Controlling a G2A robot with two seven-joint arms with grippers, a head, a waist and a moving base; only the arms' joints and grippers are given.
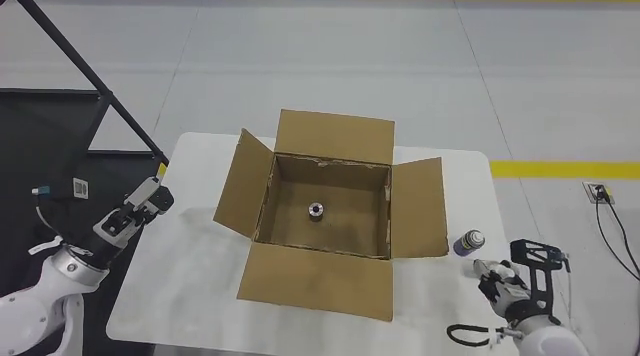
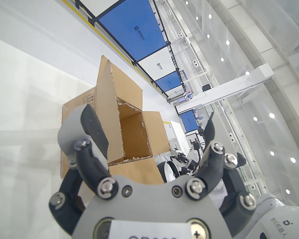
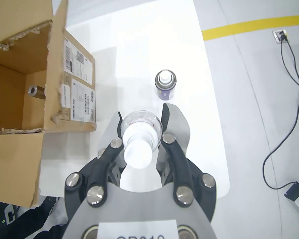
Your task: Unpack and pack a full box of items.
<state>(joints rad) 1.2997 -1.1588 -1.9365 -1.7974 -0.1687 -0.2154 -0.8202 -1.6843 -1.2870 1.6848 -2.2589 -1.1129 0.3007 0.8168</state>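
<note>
My right tool [image 3: 142, 123] is clamped on a clear bottle [image 3: 139, 148] with a white cap. It grips high up, around the shoulder just under the cap, and hangs over the worktop [image 3: 144, 38] off the right side of the box [image 3: 17, 58]. I cannot tell whether the bottle's base touches the worktop. My left tool [image 2: 149, 118] is spread wide with nothing in it, off the box's left side.

The grip worries me most. The bottle is round, smooth plastic held only near its top, so I judge it could swing or slide between the fingers [image 3: 175, 123] if I move sharply. It could also drop askew and tip over if I let go too high.

The spray can [image 3: 165, 84] stands upright just beyond my right tool, near the worktop's outer edge. If I push forward, or set the bottle down too close, I could knock the can over. Being round, it would likely roll off onto the floor.

The box's right flap [image 1: 420, 206] juts outward towards this tool. Any sweep back to the box at this height could catch the flap and drag the box.

One small metal piece [image 3: 36, 92] lies on the box floor, so I judge unpacking is unfinished. Reaching for it means going deep between the walls, where a wrist could snag the torn cardboard edges.
</note>
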